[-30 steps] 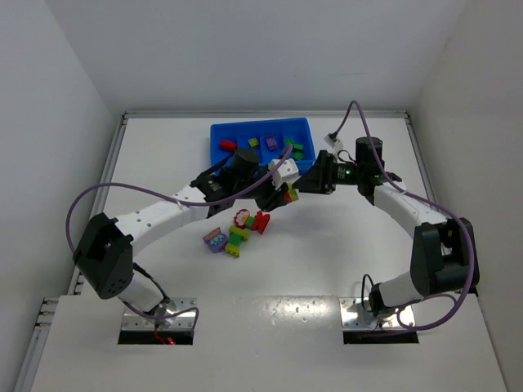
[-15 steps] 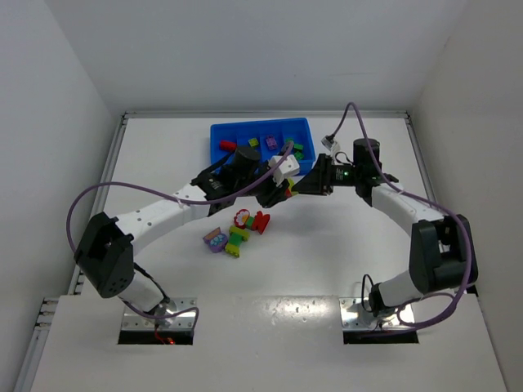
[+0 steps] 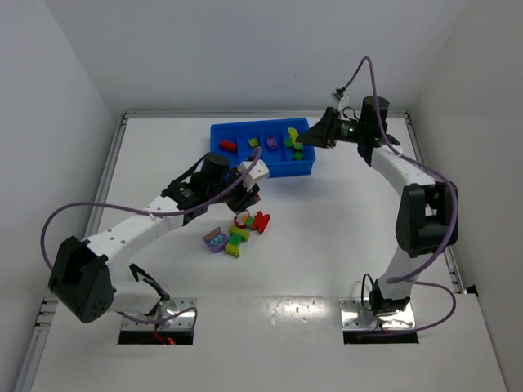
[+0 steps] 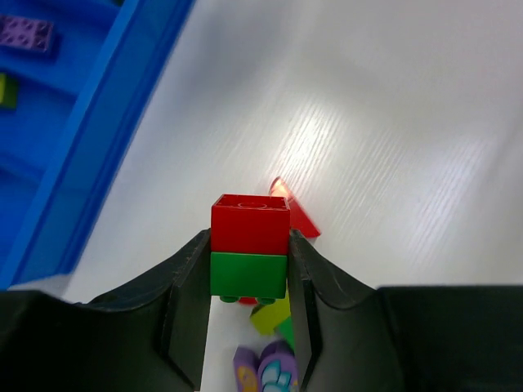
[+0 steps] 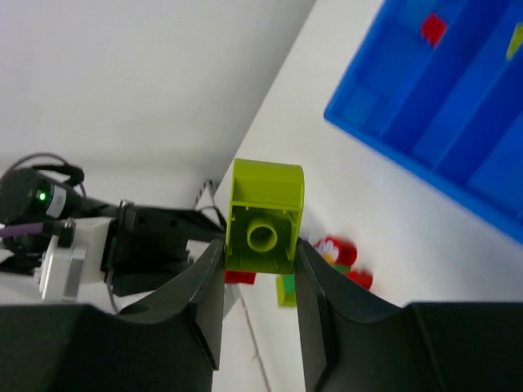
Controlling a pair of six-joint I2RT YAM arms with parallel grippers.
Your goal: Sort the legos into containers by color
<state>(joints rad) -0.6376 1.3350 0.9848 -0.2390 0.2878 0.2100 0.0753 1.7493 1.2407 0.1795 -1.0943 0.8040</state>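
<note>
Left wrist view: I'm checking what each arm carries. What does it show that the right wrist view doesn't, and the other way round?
Only the left wrist view: the left claw shut on a red-on-green brick stack, and a purple brick lying in the blue tray. Only the right wrist view: the right claw shut on a yellow-green brick, with the left arm beyond it. Both: the blue tray and loose red pieces on the table.

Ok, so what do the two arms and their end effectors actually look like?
The left arm and right arm have white shells and bulky black joint housings. A purple cable loops along each. The left end effector and right end effector are black, each with two curved fingers. A green light glows by the right wrist.
</note>
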